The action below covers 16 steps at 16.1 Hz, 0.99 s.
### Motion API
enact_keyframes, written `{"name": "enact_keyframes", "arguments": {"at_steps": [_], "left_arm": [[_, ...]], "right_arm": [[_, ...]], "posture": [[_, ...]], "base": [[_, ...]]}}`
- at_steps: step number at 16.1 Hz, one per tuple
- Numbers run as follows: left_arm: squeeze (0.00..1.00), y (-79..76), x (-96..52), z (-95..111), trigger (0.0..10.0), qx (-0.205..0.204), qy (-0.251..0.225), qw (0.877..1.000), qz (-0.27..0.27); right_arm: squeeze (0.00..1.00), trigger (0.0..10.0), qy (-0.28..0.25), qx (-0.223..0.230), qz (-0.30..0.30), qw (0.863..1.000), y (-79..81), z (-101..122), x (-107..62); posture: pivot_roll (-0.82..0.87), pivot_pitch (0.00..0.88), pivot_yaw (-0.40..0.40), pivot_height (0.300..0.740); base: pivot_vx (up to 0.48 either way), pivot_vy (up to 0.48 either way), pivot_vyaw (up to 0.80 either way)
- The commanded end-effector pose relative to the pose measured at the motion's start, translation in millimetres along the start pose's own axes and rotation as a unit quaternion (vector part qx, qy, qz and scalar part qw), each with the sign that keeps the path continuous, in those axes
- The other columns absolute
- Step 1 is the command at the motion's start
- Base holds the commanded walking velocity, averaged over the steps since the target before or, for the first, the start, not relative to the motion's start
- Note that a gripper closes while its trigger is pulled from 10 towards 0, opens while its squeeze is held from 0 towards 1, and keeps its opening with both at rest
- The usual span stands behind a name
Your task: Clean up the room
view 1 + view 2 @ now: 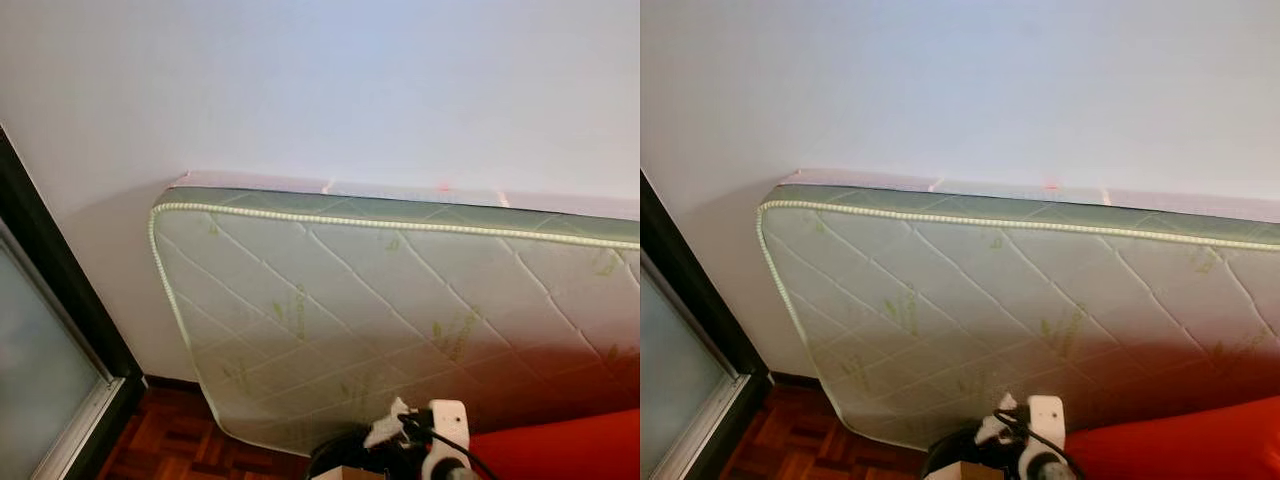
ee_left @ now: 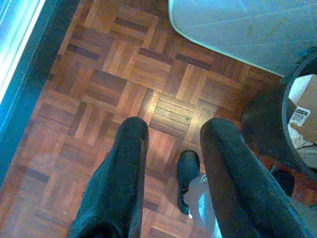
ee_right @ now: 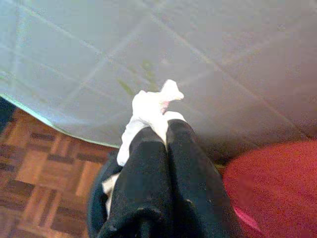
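Right gripper (image 3: 166, 124) has its two black fingers pressed together on a crumpled white tissue wad (image 3: 148, 106), held up in front of the quilted white-and-green mattress (image 1: 400, 310) that leans against the pale wall (image 1: 320, 80); just below the wad sits a round black bin (image 3: 99, 198) with white scraps and a cardboard piece inside. Risk: only a small pinch of tissue is caught between the fingers, so it could slip out and land on the brown parquet floor (image 2: 114, 74) or on the red cushioned surface (image 1: 570, 445) beside the bin, rather than in it, if release comes off-centre. Left gripper (image 2: 171, 148) hangs over the parquet with fingers spread apart, holding nothing. Hard to make out: bin is cut off at frame edges, its depth and contents mostly hidden; the red surface is only partly visible; dark door frame with frosted glass (image 1: 40, 340) cropped at left.
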<state>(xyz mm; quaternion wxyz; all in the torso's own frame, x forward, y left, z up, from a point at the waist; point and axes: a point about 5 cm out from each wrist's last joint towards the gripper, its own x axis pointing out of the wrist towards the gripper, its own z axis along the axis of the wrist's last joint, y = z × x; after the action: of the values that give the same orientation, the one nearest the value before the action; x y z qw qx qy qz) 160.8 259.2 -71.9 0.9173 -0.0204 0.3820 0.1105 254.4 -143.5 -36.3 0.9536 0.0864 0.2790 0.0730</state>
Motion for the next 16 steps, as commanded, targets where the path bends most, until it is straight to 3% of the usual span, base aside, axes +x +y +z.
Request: {"name": "enact_keyframes", "arguments": {"at_steps": [1,16], "left_arm": [[0.00,0.3,-1.4,-3.5,10.0,-0.009,0.001,1.000,0.005],[0.00,-0.2,-1.3,-3.4,10.0,-0.009,0.001,1.000,0.004]], "right_arm": [[0.00,10.0,0.000,-0.003,0.008,1.000,4.4,-0.5,0.6],[0.00,10.0,-0.002,-0.001,0.008,1.000,5.5,0.8,1.4]], "posture": [[0.09,0.080,-0.032,0.740],[0.09,0.082,-0.031,0.740]], "base": [[0.000,0.000,0.00],[0.000,0.000,0.00]]}}
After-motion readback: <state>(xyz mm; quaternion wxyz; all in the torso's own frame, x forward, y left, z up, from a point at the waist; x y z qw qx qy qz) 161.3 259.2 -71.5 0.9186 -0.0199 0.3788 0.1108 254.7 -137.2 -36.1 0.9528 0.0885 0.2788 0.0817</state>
